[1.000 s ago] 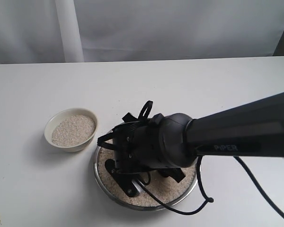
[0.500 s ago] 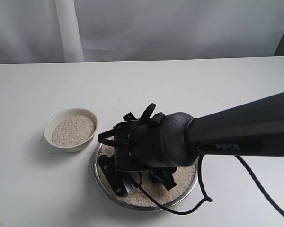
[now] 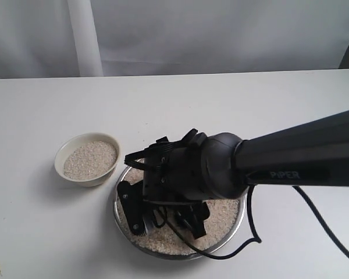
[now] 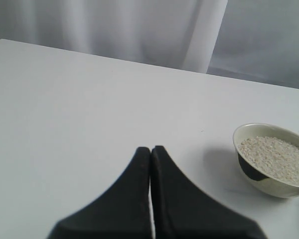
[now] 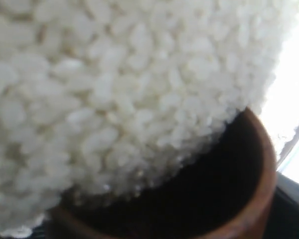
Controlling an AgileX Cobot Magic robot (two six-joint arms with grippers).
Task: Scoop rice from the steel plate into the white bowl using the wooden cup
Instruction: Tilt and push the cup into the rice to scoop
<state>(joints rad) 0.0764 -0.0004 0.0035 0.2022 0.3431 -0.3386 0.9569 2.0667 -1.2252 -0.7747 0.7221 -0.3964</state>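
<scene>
The steel plate (image 3: 224, 245) sits at the front middle of the table, covered with rice (image 3: 223, 213). My right gripper (image 3: 161, 220) is low over the plate's left half, and its wrist hides the wooden cup in the exterior view. Up close in the right wrist view, the wooden cup (image 5: 261, 167) shows its reddish-brown rim and dark inside, tipped into the rice (image 5: 114, 89), which spills over its mouth. The white bowl (image 3: 85, 180) stands just left of the plate with rice (image 3: 91, 158) in it. My left gripper (image 4: 150, 148) is shut and empty over bare table, near the white bowl (image 4: 281, 189).
A black cable (image 3: 250, 232) loops from the right arm over the plate's right rim. The white table (image 3: 232, 104) runs back to a pale curtain (image 3: 163, 35). Its front edge is out of view, below the picture.
My right gripper has slid left across the plate toward the bowl side, its wrist turning as it went. The bowl and plate have stayed put.
</scene>
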